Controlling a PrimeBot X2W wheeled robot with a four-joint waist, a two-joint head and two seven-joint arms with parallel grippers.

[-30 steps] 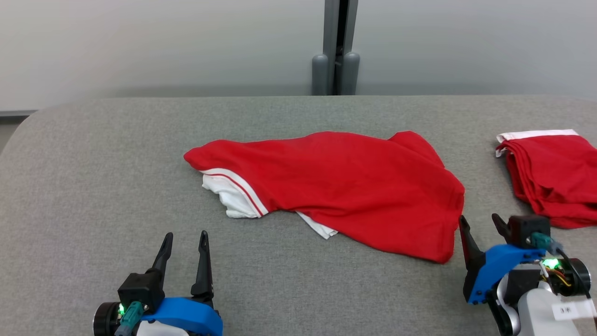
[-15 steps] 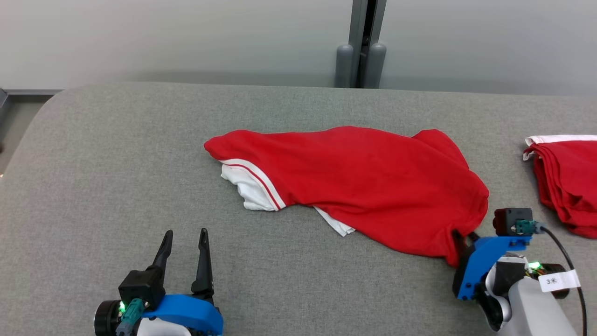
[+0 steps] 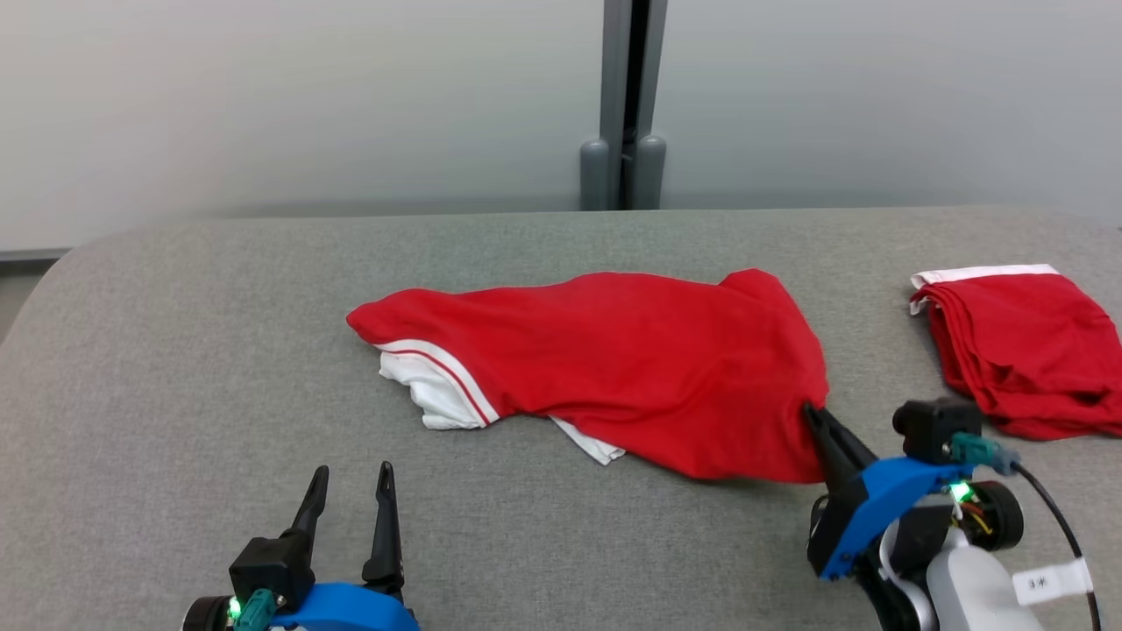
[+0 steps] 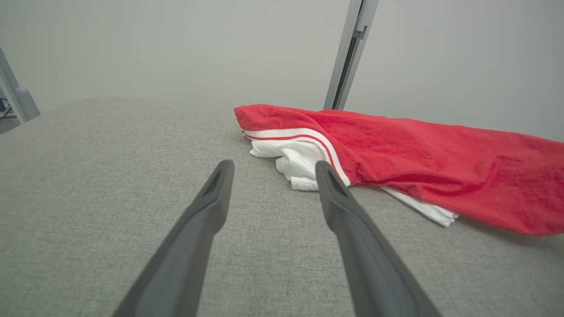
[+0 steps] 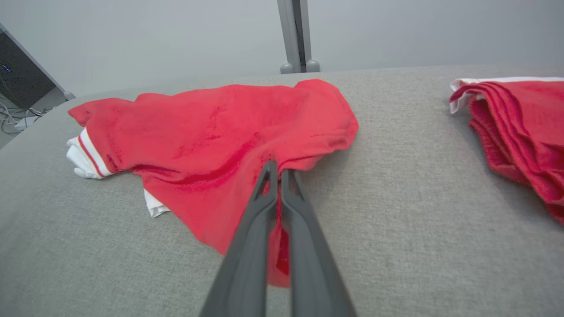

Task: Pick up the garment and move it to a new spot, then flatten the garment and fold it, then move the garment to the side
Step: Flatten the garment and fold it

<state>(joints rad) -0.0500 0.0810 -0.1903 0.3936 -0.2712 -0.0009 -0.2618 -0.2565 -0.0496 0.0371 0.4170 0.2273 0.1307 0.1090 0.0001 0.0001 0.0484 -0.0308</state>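
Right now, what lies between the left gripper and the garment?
Just bare grey table lies between the left gripper and the garment, as the head and left wrist views show.

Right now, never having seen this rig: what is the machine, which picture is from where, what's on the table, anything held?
It is a wheeled robot with two arms, each ending in a two-finger gripper. The wide picture comes from a camera on its head, looking down at a grey fabric-covered table. The other two come from cameras on the wrists, each looking along that arm's own gripper. On the table lies a rumpled red garment with white trim. Further to the robot's right sits a second red garment, folded. The right gripper is shut on the near right edge of the rumpled one; its wrist view shows the cloth pinched at the tip. The left gripper is open and holds nothing, short of the white end.
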